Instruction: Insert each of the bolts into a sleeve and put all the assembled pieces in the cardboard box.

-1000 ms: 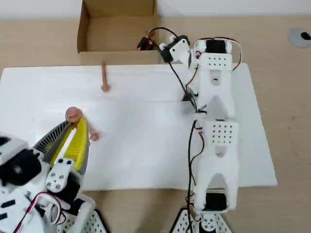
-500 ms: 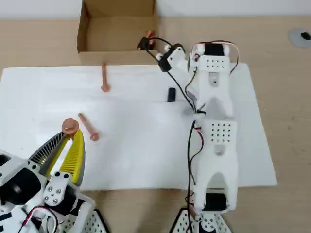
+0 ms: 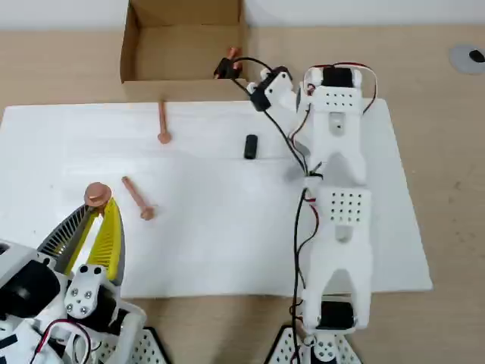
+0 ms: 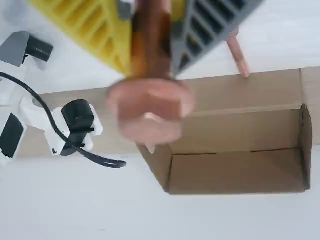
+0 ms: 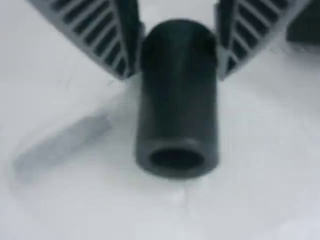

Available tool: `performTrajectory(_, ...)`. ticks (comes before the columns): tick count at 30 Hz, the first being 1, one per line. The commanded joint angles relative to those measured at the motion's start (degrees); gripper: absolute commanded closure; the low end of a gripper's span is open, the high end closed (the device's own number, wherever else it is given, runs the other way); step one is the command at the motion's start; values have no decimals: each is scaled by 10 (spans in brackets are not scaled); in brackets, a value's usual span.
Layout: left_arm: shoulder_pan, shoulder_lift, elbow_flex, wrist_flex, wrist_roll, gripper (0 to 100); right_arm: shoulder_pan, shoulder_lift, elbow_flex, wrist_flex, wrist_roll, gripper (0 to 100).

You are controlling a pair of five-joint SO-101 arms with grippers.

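— What are your grippers holding?
— Your left gripper (image 3: pixel 101 208) is clamped on one copper bolt (image 3: pixel 96 193), at the white sheet's (image 3: pixel 227 235) near corner. Your right gripper (image 5: pixel 177 67) pinches one black sleeve (image 5: pixel 177 125) over the sheet.
— And farther out?
— A second bolt (image 3: pixel 138 199) lies just beside your left gripper, and a third bolt (image 3: pixel 163 121) lies near the one cardboard box (image 3: pixel 130 53), which stands open on the worktop (image 3: pixel 443 152).

Bright, even light; soft grey shadow beside sleeve (image 5: pixel 177 95) on white mat (image 5: pixel 265 180).
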Motion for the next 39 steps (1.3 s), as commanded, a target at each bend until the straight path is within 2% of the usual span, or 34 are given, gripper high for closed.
performTrajectory(1, -8, 0, -1, 1, -4, 991, 2, -3, -36, 10, 6, 988)
performTrajectory(5, -8, 0, -4, 1, -4, 991, 2, -22, -74, 10, -2, 988)
performTrajectory(13, -8, 0, -5, 9, -3, 991, -10, -165, -69, 10, -49, 988)
performTrajectory(20, -8, 3, -4, 5, -3, 991, -46, -310, -68, 10, -142, 988)
performTrajectory(24, -8, 3, -5, 5, -4, 991, -72, -378, -56, 10, -164, 988)
performTrajectory(34, -9, 0, -32, 9, -4, 991, -78, -424, 155, 10, -163, 988)
performTrajectory(39, -9, 2, -47, 32, -4, 991, -103, -422, 346, 9, -98, 988)
